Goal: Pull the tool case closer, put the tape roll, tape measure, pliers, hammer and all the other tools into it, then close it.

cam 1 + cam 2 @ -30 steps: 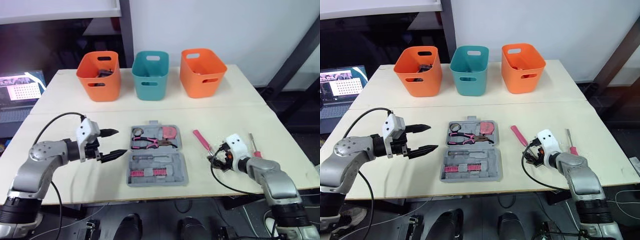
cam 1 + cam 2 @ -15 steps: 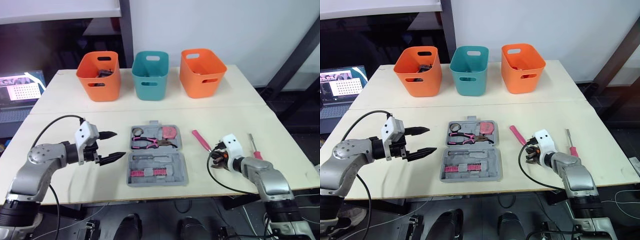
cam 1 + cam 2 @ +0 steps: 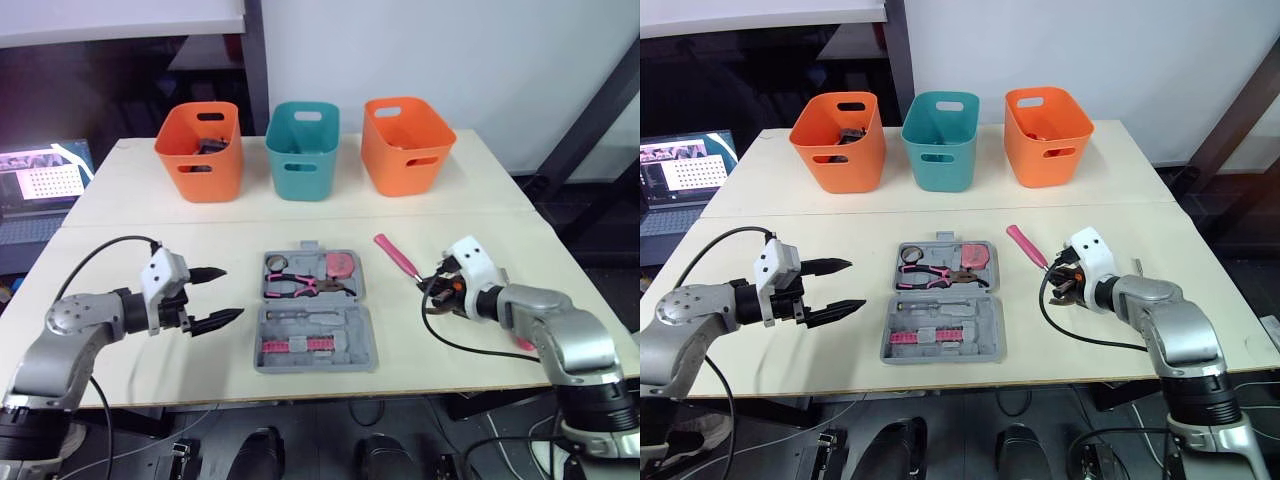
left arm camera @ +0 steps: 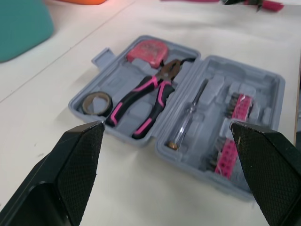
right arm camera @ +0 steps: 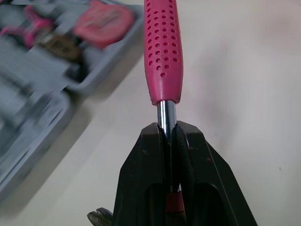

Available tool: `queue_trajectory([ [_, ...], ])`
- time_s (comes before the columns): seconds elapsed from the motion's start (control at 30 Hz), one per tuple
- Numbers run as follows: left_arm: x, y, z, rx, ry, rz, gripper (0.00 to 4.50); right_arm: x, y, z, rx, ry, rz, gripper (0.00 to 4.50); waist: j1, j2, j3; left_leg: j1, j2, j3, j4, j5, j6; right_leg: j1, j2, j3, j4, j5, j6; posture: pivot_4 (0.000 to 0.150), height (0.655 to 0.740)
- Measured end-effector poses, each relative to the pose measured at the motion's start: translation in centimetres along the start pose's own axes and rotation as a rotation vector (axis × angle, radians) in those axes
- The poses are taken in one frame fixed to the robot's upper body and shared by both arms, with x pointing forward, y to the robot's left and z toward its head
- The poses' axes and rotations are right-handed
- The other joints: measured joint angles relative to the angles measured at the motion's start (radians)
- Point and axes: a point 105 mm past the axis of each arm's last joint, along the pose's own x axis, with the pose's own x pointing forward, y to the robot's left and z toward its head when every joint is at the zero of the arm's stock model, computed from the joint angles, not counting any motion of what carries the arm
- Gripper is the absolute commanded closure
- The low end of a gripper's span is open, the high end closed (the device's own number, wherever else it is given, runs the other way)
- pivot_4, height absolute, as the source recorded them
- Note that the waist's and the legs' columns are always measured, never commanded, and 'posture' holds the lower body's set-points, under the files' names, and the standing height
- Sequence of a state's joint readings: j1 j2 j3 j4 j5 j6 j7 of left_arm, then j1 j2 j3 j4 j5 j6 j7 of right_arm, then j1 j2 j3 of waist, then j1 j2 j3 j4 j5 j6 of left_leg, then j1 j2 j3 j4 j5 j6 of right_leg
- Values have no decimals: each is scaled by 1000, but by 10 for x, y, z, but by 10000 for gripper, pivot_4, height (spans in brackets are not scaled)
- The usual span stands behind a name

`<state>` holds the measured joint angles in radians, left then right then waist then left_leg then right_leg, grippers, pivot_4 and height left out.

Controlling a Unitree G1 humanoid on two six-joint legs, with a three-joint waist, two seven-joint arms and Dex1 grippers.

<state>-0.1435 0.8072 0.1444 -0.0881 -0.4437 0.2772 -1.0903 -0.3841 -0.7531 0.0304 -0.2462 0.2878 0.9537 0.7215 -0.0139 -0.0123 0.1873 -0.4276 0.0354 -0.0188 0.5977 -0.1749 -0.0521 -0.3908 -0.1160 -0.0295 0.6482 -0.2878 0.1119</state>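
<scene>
My right tool point(image 5: 167, 128) is clamped on the hammer point(image 5: 162, 52) — chrome shank, pink dimpled grip — just right of the open grey tool case point(image 3: 345, 325); my left tool point(image 3: 228, 293) gapes wide left of it.

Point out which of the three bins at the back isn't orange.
The middle bin: it is teal, while the left bin and the right bin are orange.

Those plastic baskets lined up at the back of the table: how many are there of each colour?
Orange baskets: 2
Teal baskets: 1
Total: 3
</scene>
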Motion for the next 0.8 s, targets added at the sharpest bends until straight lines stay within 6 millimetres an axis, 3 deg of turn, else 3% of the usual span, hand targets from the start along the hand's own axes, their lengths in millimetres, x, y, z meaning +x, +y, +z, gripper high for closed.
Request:
queue_trajectory([
  [0.17, -16, 3, -11, -10, 29, 47, 0, -1, 29, 37, -299, 55, 168, 44049, -6, 0, 0, 0, 1, 1, -2, 0, 0, -3, 0, 0, 0, 0, 0, 1500, 7400],
  [0.27, -26, 0, -21, -48, 47, 67, 0, 2, 57, 56, -437, 109, 331, 44049, -6, 0, 0, 0, 2, 2, -2, 0, 0, -3, 0, 0, 0, 0, 0, 1500, 7400],
  [0.43, -43, -11, -28, -84, 60, 92, 0, 13, 86, 79, -482, 174, 474, 44049, -6, -1, 1, -1, 2, 2, -2, 0, 0, -4, 0, 0, -1, 1, -2, 1500, 7400],
  [0.6, -57, -14, -30, -84, 73, 148, 0, 36, 107, 85, -521, 222, 512, 44049, -3, -1, 0, -2, 2, 3, -1, 0, 0, -8, -1, 0, -1, 1, -2, 1500, 7400],
  [0.8, -57, -18, -31, -88, 77, 153, 0, 51, 120, 62, -586, 338, 533, 44049, 0, -1, 0, -6, 2, 3, 0, 0, 0, -8, -1, 0, -1, 2, -2, 1500, 7400],
])
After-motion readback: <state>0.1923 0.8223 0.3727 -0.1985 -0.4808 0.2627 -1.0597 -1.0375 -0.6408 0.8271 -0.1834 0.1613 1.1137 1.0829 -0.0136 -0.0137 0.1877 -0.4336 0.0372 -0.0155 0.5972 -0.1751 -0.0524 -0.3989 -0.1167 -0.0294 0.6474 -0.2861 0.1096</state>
